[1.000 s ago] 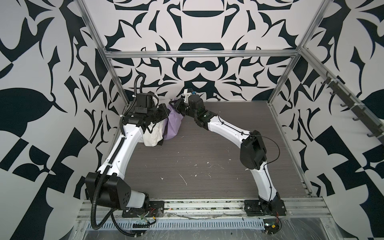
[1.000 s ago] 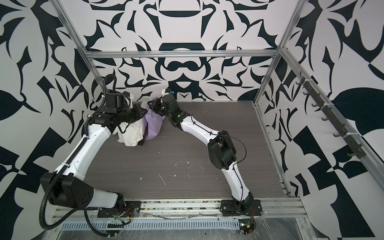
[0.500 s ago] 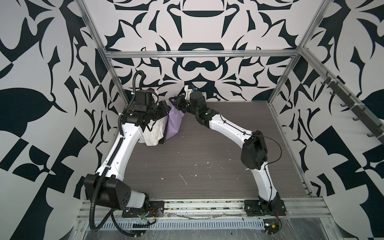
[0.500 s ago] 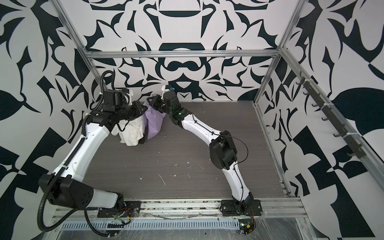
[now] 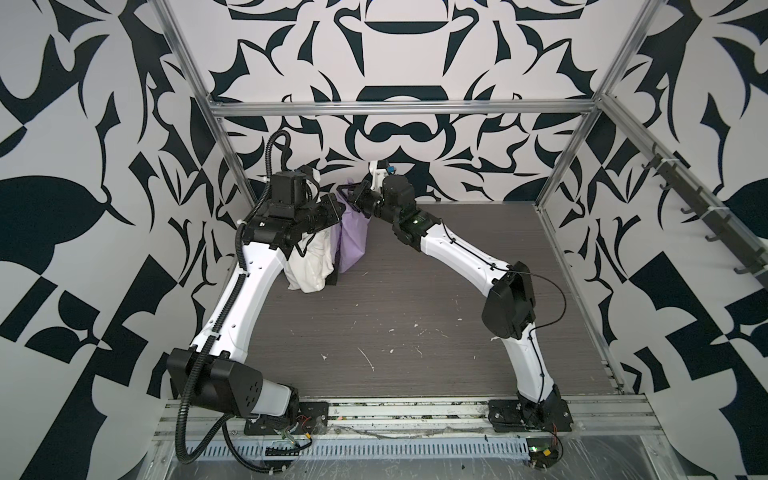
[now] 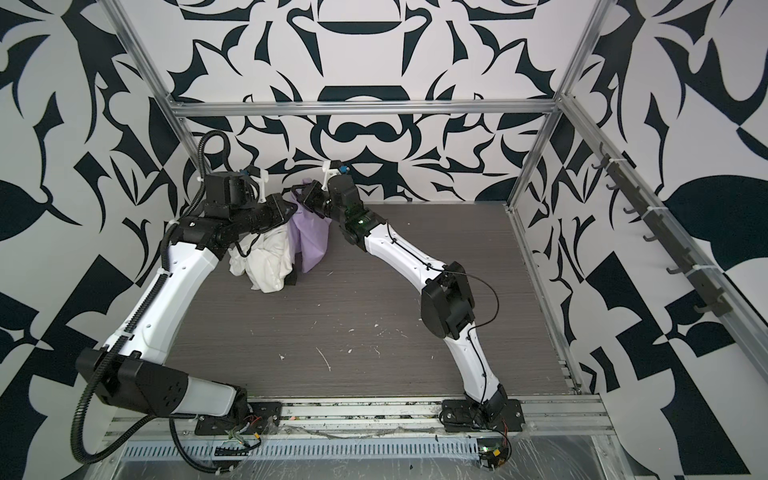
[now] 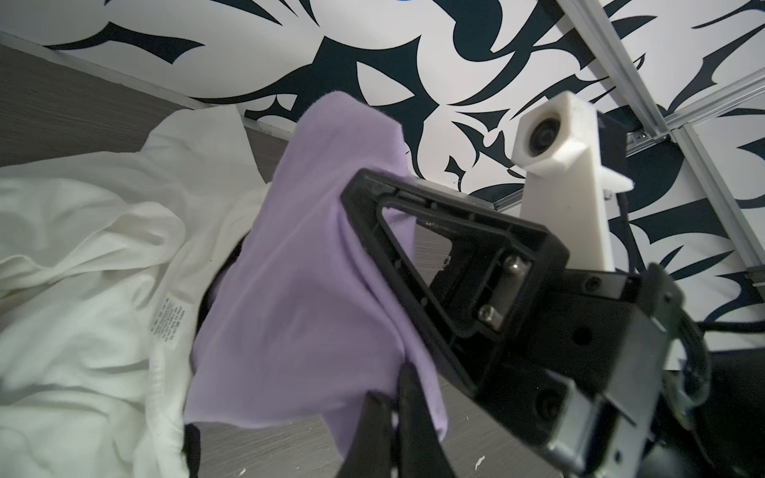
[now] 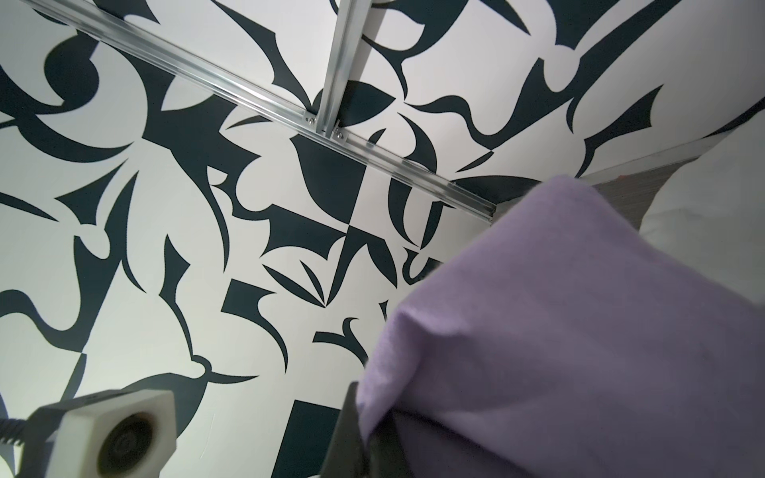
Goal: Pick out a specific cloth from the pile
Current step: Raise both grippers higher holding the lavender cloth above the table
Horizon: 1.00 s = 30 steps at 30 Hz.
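A lilac cloth hangs upright in the far left corner of a dark, wood-grained table, its lower end reaching down to the table top. It is plain, soft and matte, with a faintly fuzzy knit surface and loose vertical folds. Its top edge is lifted into a peak.

Two robot arms meet at that top edge. The left hand is closed, with lilac fabric pinched at its dark tips. The right hand is also closed on the cloth's upper edge, and lilac fabric fills much of its wrist view.

Touching the cloth on its left is the pile, a crumpled off-white garment with deep, soft creases. It carries a printed care label. A small black piece shows between the two fabrics.
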Available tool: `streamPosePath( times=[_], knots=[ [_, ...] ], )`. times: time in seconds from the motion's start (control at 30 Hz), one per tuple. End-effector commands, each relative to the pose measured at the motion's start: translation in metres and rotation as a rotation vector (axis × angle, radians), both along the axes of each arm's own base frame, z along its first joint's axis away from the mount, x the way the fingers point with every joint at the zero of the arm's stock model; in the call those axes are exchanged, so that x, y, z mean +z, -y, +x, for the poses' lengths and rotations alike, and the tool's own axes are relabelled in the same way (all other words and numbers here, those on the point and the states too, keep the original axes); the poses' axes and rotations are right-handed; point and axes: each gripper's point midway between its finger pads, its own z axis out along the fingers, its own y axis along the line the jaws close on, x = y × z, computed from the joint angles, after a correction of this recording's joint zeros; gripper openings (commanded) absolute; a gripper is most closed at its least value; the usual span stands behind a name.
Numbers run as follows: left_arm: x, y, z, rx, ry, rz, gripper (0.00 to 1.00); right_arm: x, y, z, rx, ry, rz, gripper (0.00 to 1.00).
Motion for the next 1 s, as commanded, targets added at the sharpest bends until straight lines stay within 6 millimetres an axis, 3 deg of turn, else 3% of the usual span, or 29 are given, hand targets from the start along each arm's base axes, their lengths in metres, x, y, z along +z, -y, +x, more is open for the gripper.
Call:
streamPosePath(
  times=[0.0, 0.23, 0.97],
  knots=[
    [0.024, 0.012, -0.004, -0.047, 0.062, -0.005, 0.00, 0.073, 0.015, -0.014, 0.000, 0.137, 0.090, 0.00],
    [0.037, 0.024, -0.004, -0.074, 0.088, -0.009, 0.00, 0.080, 0.018, -0.016, -0.001, 0.151, 0.097, 0.00],
    [0.067, 0.033, -0.001, -0.093, 0.150, -0.019, 0.00, 0.116, 0.029, -0.021, -0.012, 0.212, 0.113, 0.00]
  ],
)
